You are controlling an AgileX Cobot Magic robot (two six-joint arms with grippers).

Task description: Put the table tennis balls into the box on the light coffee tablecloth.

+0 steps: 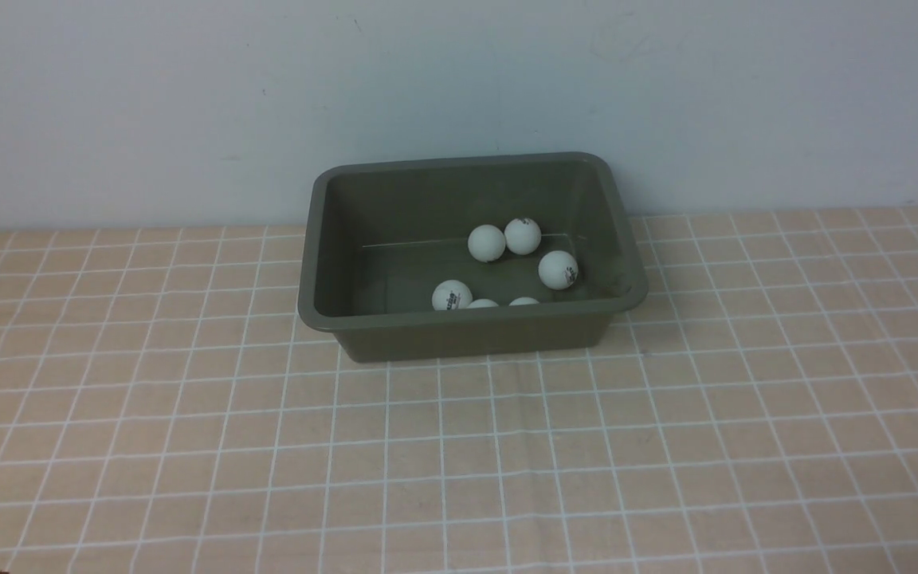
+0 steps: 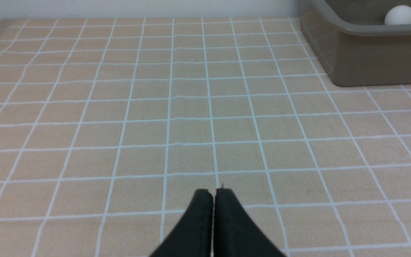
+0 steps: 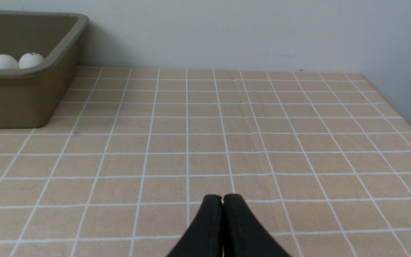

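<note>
I see both the left gripper (image 2: pixel 214 192) and right gripper (image 3: pixel 222 198) fully closed, empty; ahead, the olive-green rectangular plastic box (image 1: pixel 467 323) contains six white table tennis balls (image 1: pixel 487 243), dark logos unreadable.

A plain pale grey-white wall (image 1: pixel 188 104) is seen behind the table (a few faint marks are noticed on it), and it is lit evenly by soft, diffuse light.
</note>
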